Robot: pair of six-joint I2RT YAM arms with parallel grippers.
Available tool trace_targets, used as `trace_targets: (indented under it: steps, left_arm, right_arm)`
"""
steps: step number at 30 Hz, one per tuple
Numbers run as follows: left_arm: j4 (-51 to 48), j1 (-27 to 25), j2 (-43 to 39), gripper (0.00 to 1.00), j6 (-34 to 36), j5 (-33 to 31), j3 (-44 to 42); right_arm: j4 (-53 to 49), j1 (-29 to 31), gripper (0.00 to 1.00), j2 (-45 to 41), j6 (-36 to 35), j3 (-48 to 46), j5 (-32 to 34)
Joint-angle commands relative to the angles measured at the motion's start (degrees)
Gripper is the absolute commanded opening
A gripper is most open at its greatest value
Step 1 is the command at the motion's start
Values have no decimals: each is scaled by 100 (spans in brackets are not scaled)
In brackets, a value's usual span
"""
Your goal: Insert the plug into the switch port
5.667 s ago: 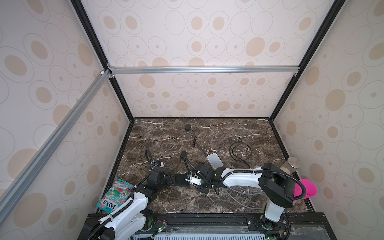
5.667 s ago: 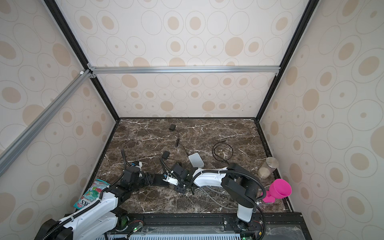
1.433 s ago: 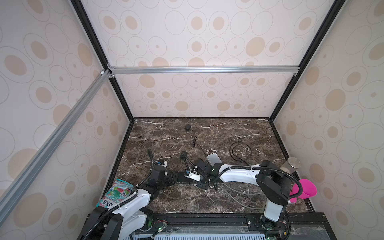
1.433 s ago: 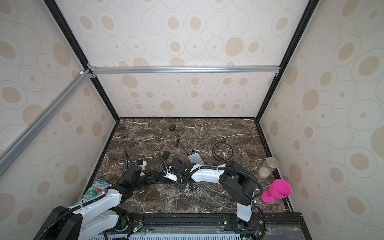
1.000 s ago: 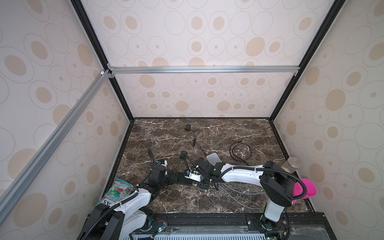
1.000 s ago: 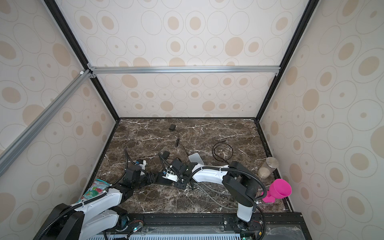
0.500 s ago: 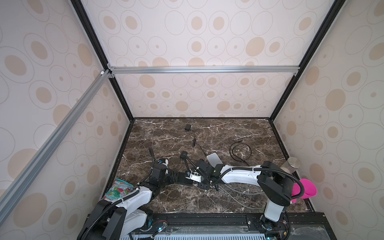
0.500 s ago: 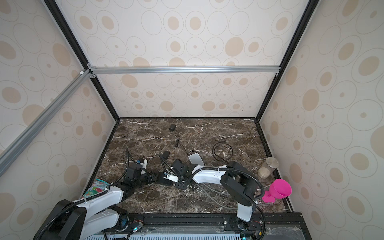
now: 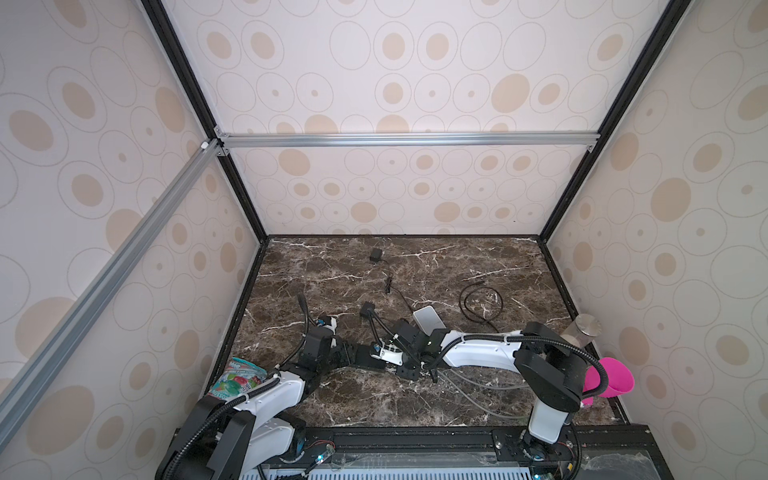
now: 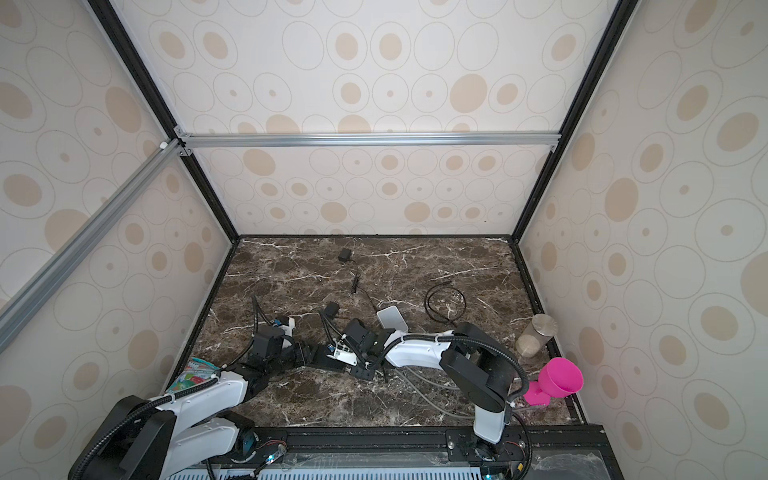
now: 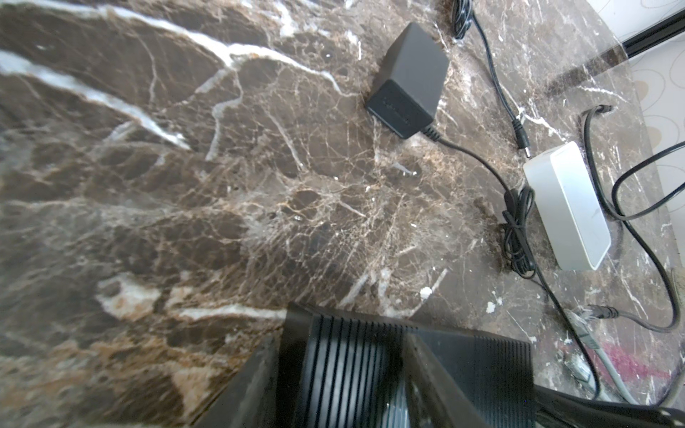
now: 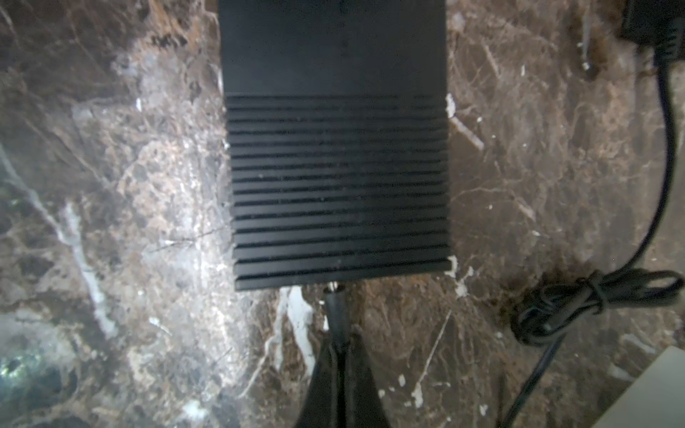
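The switch (image 12: 337, 166) is a black ribbed box lying low over the marble floor (image 9: 415, 270). My right gripper (image 12: 339, 344) is shut on the black barrel plug (image 12: 335, 307). The plug's metal tip meets the switch's near edge, and how deep it sits I cannot tell. In the left wrist view the switch (image 11: 352, 344) fills the space between my left gripper's (image 11: 341, 385) fingers, which are closed on it. In both top views the two grippers meet at the switch (image 9: 368, 362) (image 10: 328, 360) near the front middle.
A black power adapter (image 11: 407, 79) and its bundled cord (image 12: 567, 307) lie beside a white box (image 11: 567, 207). A second adapter (image 9: 376, 255) sits at the back. A coiled cable (image 9: 482, 305), a jar (image 9: 584, 328), a pink cup (image 9: 609, 380) and a snack bag (image 9: 237, 376) are there too.
Since the earliest frames both grippers, with switch and plug, have shifted slightly back. Over the last second nothing visibly moves, and both grips hold.
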Motion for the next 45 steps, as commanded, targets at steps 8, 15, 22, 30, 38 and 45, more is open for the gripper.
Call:
trace_targets:
  steps: [8, 15, 22, 30, 38, 45]
  left_arm:
    - [-120, -138, 184, 53, -32, 491, 43]
    - [-58, -186, 246, 53, -45, 536, 43]
    - [110, -301, 317, 53, -108, 605, -35]
    - [223, -504, 239, 52, -252, 583, -213]
    - [250, -537, 219, 52, -239, 571, -221]
    - [292, -588, 271, 52, -286, 608, -255]
  right_arm:
    - [747, 17, 0, -101, 491, 80, -647]
    - [655, 20, 0, 169, 402, 345, -385]
    - [551, 18, 0, 264, 426, 758, -313]
    - [612, 14, 0, 331, 546, 1099, -449]
    - [943, 17, 0, 139, 773, 1100, -779]
    - [1002, 4, 0, 453, 840, 1217, -786]
